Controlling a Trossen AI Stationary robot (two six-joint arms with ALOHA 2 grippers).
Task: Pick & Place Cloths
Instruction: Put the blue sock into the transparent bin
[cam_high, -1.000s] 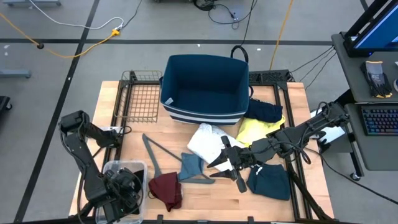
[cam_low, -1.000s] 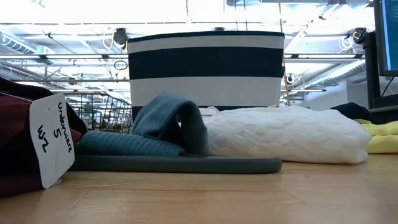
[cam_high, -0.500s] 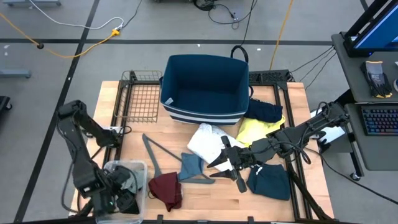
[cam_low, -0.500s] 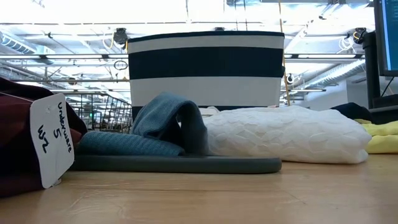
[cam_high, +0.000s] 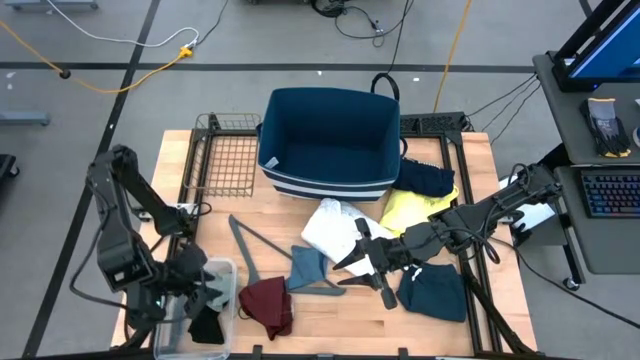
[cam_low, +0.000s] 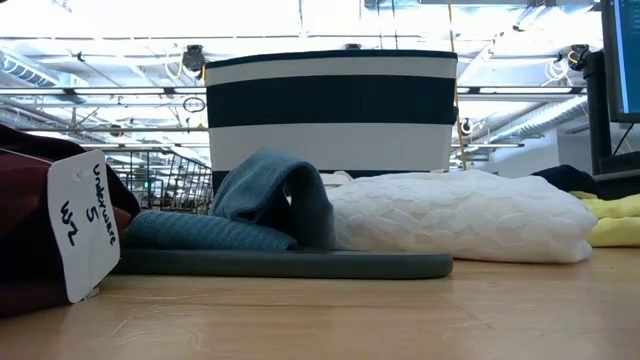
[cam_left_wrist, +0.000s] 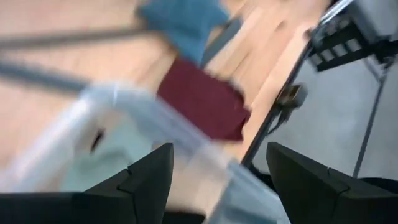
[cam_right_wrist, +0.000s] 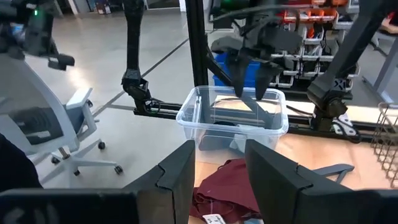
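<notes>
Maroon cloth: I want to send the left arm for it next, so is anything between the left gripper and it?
Only the clear bin's wall. The left gripper, fingers open, hangs over the bin, and the maroon cloth lies just beside it on the table with nothing on top. Lifting over the rim should clear it.

white paper tag (cam_low: 84, 225) on the maroon cloth (cam_low: 25, 235), handwritten "Underwear", "5", "WZ"

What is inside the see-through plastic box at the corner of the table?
The clear plastic box holds a black cloth and something pale greenish beside it. The open left hand hangs just above and covers part of the inside, so anything else there stays hidden.
</notes>
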